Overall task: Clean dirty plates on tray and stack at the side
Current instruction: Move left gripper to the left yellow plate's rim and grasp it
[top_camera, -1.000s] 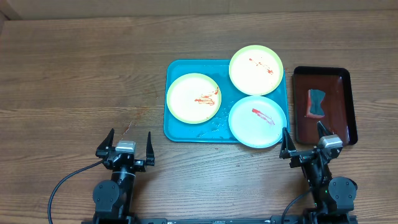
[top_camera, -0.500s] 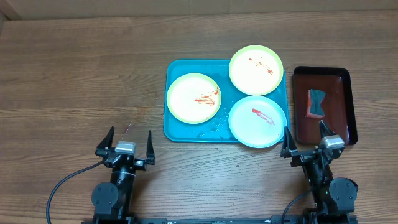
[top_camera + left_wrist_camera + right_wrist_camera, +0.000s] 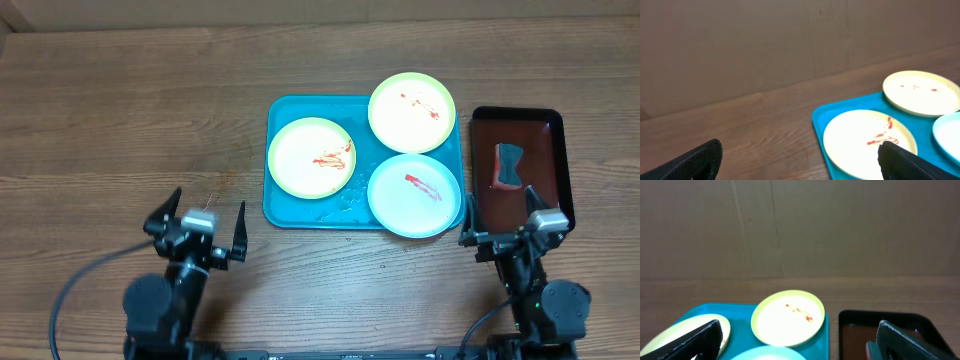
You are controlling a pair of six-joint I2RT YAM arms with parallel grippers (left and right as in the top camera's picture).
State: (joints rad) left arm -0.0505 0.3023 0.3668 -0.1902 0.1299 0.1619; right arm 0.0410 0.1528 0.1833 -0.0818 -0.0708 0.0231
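Turquoise tray (image 3: 285, 108) sits right of centre on the wood table (image 3: 120, 120), with all three plates on it.

- Left plate (image 3: 311, 158): yellow-green rim, flat inside the tray, red streak on its right half.
- Far plate (image 3: 412, 112): yellow-green rim, at the tray's far right corner and overhanging the far rim. A few small red specks.
- Blue plate (image 3: 414, 195): near right corner, edge slightly over the near rim, one red streak across the middle. It sits just beside the far plate; can't tell if the rims touch.
- None of them is stacked on another.
- Some clear, wet-looking spots on the tray floor by the near rim, between the left and blue plates.

Dark tray (image 3: 545, 150), red-brown with a black edge, lies just right of the turquoise one, with a gap between them. A teal pad (image 3: 510, 165) lies in it; can't tell what it's made of.

Left gripper (image 3: 210, 203): jaws spread wide, nothing between them, over bare table near-left of the tray, apart from it. Its wrist view looks onto the left plate.

Right gripper (image 3: 497, 200): also spread wide and holding nothing, at the near edge around the gap between the two trays. It's close to the blue plate, no contact visible.
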